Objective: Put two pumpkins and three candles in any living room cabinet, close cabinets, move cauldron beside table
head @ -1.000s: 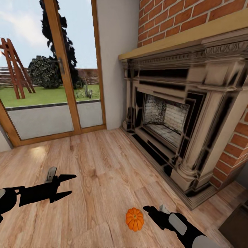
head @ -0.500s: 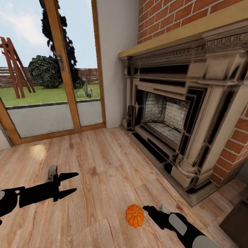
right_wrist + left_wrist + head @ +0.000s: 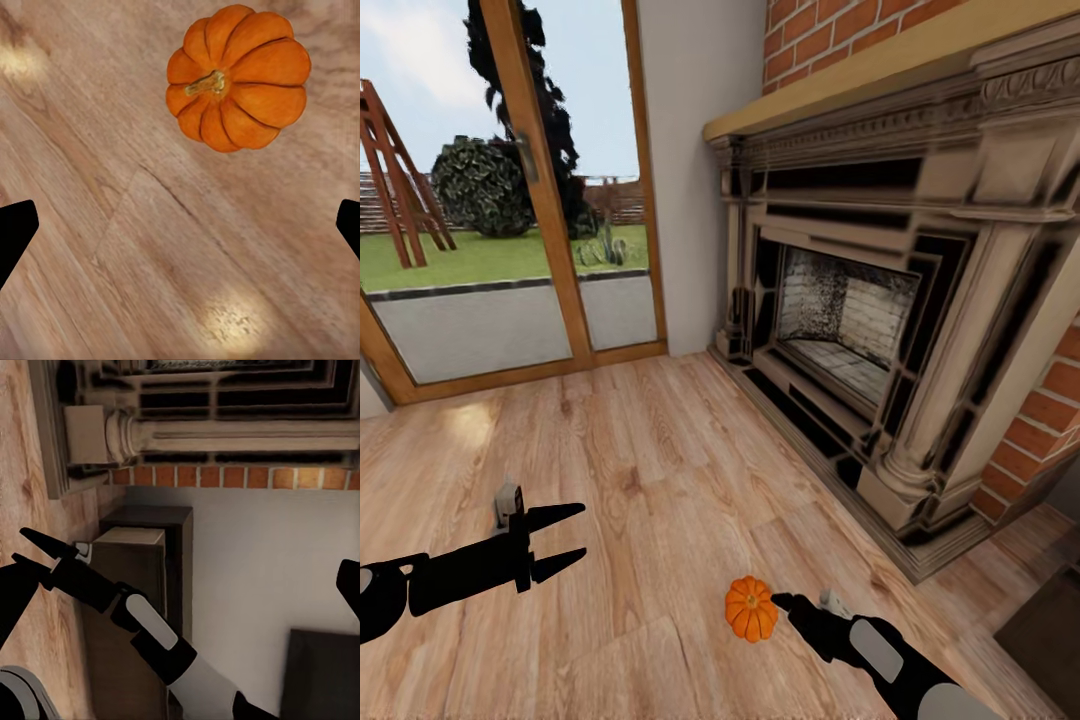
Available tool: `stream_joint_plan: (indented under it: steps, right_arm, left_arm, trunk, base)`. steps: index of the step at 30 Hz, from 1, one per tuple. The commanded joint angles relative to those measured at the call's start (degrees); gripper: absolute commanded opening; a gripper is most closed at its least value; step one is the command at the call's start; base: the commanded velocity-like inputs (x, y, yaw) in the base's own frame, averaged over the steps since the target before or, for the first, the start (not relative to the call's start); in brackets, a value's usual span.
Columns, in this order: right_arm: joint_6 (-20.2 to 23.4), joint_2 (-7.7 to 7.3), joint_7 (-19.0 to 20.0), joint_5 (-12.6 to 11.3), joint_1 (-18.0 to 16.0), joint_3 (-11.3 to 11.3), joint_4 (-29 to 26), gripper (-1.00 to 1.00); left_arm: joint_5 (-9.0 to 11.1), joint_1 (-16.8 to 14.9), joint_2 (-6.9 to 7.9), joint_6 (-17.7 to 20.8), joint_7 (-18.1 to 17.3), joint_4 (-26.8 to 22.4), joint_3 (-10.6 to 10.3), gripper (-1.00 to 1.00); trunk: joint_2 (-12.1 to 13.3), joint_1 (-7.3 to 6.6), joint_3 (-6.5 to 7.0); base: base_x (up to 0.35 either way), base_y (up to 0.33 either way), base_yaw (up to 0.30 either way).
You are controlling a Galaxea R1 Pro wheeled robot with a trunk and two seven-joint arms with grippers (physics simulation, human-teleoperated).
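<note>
A bright-orange pumpkin (image 3: 751, 608) sits upright on the wooden floor (image 3: 660, 470) before the stone fireplace (image 3: 880, 330), just beside the right pincer (image 3: 785, 603), whose tips are spread wide with nothing between them. The left pincer (image 3: 568, 535) hangs above the floor, well apart, fingers parted and empty

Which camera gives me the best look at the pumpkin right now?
The right wrist view: the pumpkin is large, unobstructed, stem and ribs clear. In the head view it is small, beside the right hand.
</note>
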Motion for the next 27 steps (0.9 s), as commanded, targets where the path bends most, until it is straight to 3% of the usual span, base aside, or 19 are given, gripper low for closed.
stream_joint_plan:
  steps: [1,10,27]
  right_arm:
    - [0.1,-0.05,0.2,-0.1,0.0,0.2,-0.2,1.00]
    - [-2.9,-0.06,5.5,-0.2,0.0,0.2,-0.5,1.00]
    - [-3.9,0.04,6.3,-0.2,0.0,0.2,-0.5,1.00]
  left_arm:
    - [0.7,0.0,0.03,0.1,0.6,0.0,0.0,1.00]
    - [0.6,0.0,0.02,0.1,0.7,0.1,-0.1,1.00]
    - [0.5,0.0,0.02,0.1,0.6,0.1,-0.2,1.00]
  trunk:
    - [0.0,0.01,-0.28]
    - [-0.2,0.24,-2.27]
    - [-0.4,0.68,-6.04]
  base:
    - [0.000,0.000,0.000]
    - [0.000,0.000,0.000]
    - [0.000,0.000,0.000]
